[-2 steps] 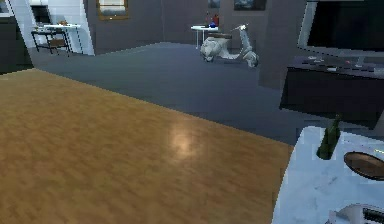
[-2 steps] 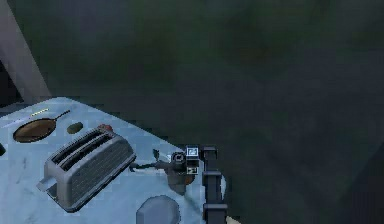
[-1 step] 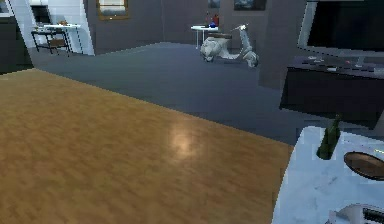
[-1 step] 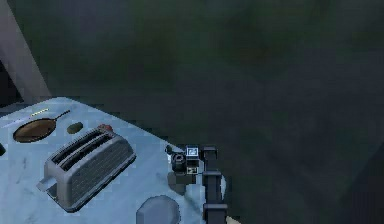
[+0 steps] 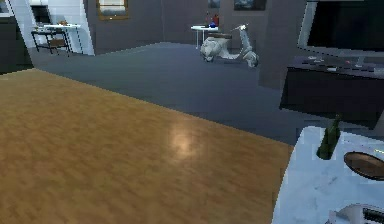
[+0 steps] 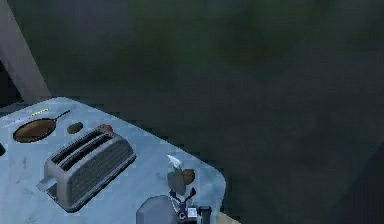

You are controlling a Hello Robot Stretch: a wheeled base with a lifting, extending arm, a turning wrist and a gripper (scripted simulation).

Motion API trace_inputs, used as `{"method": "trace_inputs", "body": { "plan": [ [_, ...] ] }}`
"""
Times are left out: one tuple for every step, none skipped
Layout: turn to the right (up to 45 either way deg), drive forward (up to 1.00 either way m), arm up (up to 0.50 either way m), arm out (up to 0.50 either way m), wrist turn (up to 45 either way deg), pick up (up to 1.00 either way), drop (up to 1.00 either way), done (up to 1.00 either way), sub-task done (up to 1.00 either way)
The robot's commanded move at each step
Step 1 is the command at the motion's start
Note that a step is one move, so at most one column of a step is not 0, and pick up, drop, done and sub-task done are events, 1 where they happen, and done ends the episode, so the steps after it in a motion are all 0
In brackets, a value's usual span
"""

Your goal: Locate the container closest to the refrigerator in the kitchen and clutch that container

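While the robot is facing out over a wooden floor (image 5: pixel 110 150), a pale marbled desk (image 5: pixel 305 195) is sitting at four o'clock of the forward view. A green bottle (image 5: pixel 328 140) is standing upright on it, and a dark round dish (image 5: pixel 365 165) is lying just beside the bottle, toward three o'clock. Farther off, a pale scooter (image 5: pixel 230 46) is standing at one o'clock. A television (image 5: pixel 345 25) is sitting on a dark stand (image 5: pixel 330 92) at two o'clock.

In the arm side view you are looking at the pale desk running from nine o'clock down to six. A silver toaster (image 6: pixel 88 165) is standing at eight o'clock. A round pan (image 6: pixel 35 128) is sitting at nine o'clock, with a small greenish blob (image 6: pixel 75 127) just beside it.

The pincer (image 6: pixel 179 175) is showing at six o'clock, near the desk's edge. A grey rounded shape (image 6: pixel 155 210) is resting on the desk just beside it, toward seven o'clock. You cannot tell whether that shape is the container. With the desk and that shape lying at the pincer, you cannot tell how its fingers are set, nor whether it is holding anything.
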Motion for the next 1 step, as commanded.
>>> {"method": "trace_inputs", "body": {
  "plan": [
    [0.0, 0.00, 0.00, 0.00, 0.0, 1.00, 0.00, 0.00, 0.00]
  ]
}}
